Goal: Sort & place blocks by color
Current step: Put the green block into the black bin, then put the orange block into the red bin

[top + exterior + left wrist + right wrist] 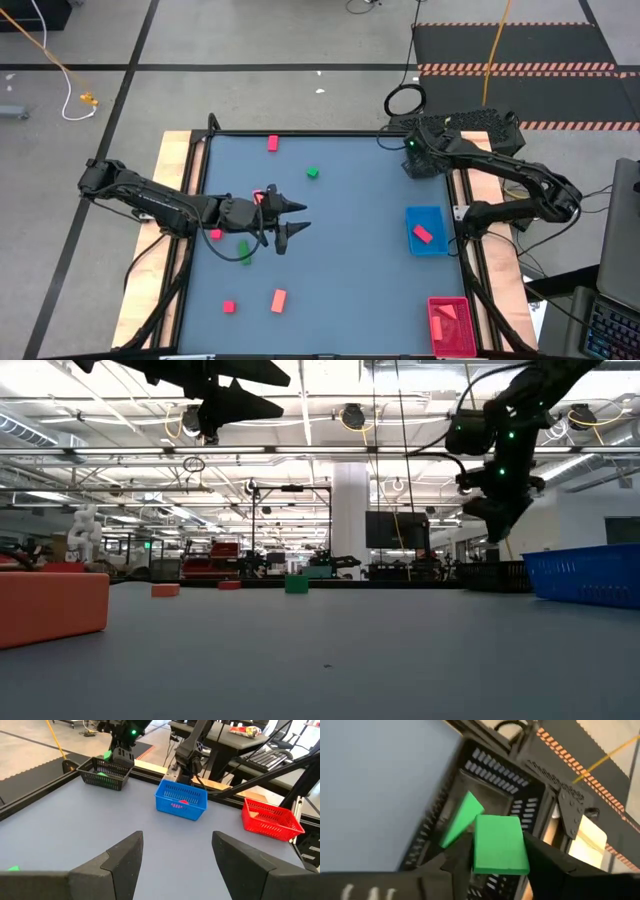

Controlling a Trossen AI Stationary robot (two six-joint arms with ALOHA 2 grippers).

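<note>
The right gripper [497, 870] was held above the black mesh plastic basket [432, 158] at the far right corner of the grey-blue table [340, 250], its fingers opening to let go of a flat green rectangular block [500, 844]; a green wedge-shaped block [460, 818] was seen in the basket beneath it. The left gripper [290, 220] was raised over the middle of the table, its fingers spread and nothing held between them. A red block [423, 235] lay in the blue mesh plastic basket [425, 218] at the right edge, and more red pieces lay in the red mesh plastic basket [452, 326] at the near right corner. Loose on the table were found a small green cube [313, 173], a green bar [244, 251] below the left arm, a flat red oblong block at the far edge, and a salmon-pink bar [278, 299] with a red cube [229, 307] just beside it.
</note>
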